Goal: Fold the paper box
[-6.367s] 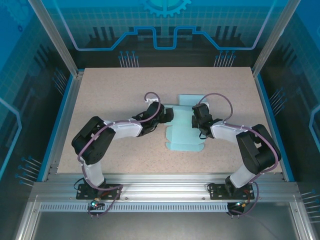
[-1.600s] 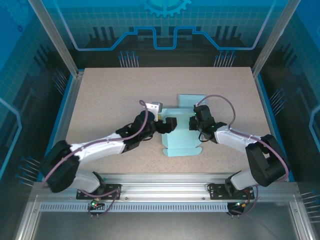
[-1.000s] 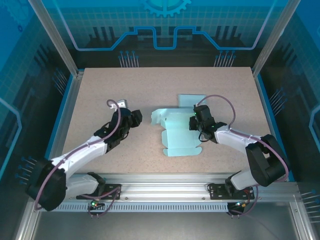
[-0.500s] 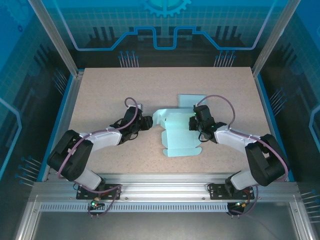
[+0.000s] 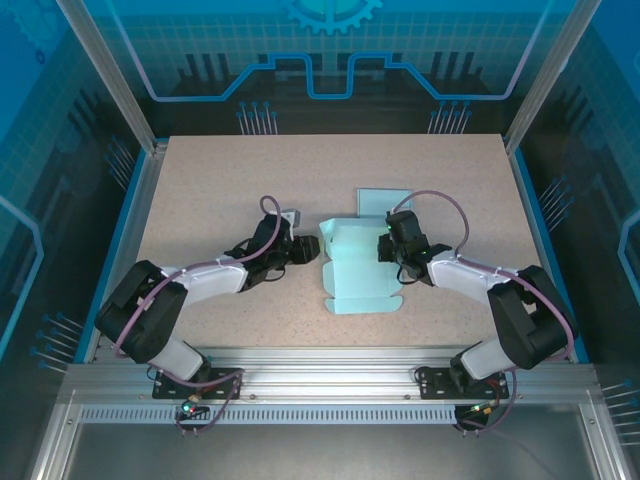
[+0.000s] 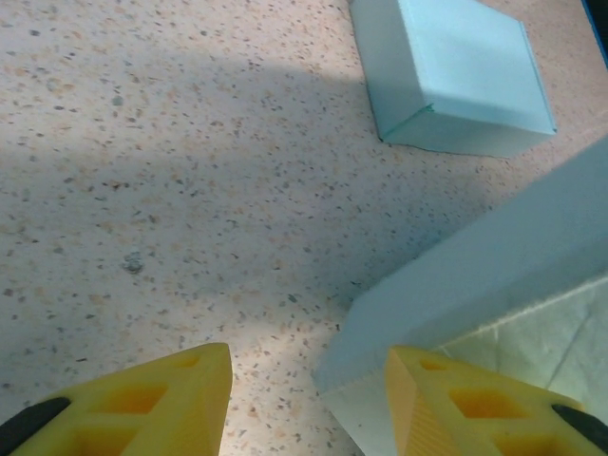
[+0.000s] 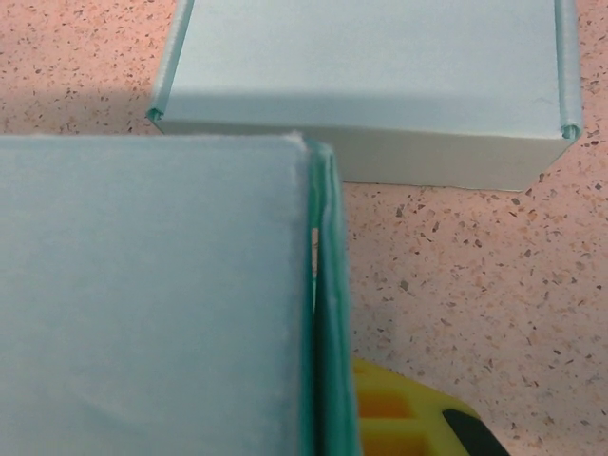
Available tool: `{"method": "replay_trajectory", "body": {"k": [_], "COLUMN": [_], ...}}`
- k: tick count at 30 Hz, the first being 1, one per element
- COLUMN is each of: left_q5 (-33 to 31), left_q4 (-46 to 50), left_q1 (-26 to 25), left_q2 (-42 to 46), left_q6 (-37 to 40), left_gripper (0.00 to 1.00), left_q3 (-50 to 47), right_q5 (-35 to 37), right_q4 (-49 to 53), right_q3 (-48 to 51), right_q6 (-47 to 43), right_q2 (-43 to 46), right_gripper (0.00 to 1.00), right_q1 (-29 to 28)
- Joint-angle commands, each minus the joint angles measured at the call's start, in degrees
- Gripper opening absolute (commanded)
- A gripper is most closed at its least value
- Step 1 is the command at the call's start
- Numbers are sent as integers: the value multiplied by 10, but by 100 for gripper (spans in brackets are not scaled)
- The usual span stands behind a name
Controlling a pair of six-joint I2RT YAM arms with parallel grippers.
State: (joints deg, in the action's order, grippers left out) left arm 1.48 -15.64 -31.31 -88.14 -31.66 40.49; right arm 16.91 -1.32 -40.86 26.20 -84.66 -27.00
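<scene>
**Desk:** Where is the box [image 5: 362, 265]?

**Photographer:** At the middle of the speckled, sand-coloured table [image 5: 220, 180]. It is thin, pale blue-green card, part folded. Flat, notched flaps lie toward the near edge, and the walls at its far-left corner and right side stand up.

**Desk:** And the grippers?

**Photographer:** The right gripper [image 5: 385, 249] is pressed together on the upright right wall. From its wrist, the card's doubled edge runs straight up the frame, with one yellow finger [image 7: 404, 418] just behind it. The left gripper [image 5: 308, 250] lies low at the box's left side with its wedge-shaped yellow fingers [image 6: 152, 399] spread. The raised wall's lower corner sits between them, close to the right-hand one. I cannot tell whether it touches.

**Desk:** Anything beyond that?

**Photographer:** A closed box [image 5: 383, 199] of the same matte card, a neat rectangle with crisp creases, just behind the open one
</scene>
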Motion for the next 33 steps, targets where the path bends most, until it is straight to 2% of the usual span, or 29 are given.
{"method": "replay_trajectory", "body": {"k": [1,10,19,25,29,33], "left_q5": [35,60,40,-31,-79,-99], "left_q4": [-14,-34,0,-4,-39,-86], "left_q1": [-11,-27,-49,-49,-51,-59], "left_q2": [9,10,6,-12,-30,-41], "left_q6": [-21,-35,31,121,192,251], "left_gripper": [47,48,51,50,49,48], "left_q3": [17,21,37,59,67,63], "right_q5": [-9,-11,-12,-17,-19,-21], "right_q4": [-6,-5,-6,-8,-9,-10], "right_q3": [-14,-18,-17,-17,-15,-15], "right_q6": [8,9,10,10,9,8], "right_q2": [-2,-7,-8,-11,-7,-7], "right_gripper": [1,1,1,1,1,1], "right_q1": [-7,-7,-8,-7,-9,-8]}}
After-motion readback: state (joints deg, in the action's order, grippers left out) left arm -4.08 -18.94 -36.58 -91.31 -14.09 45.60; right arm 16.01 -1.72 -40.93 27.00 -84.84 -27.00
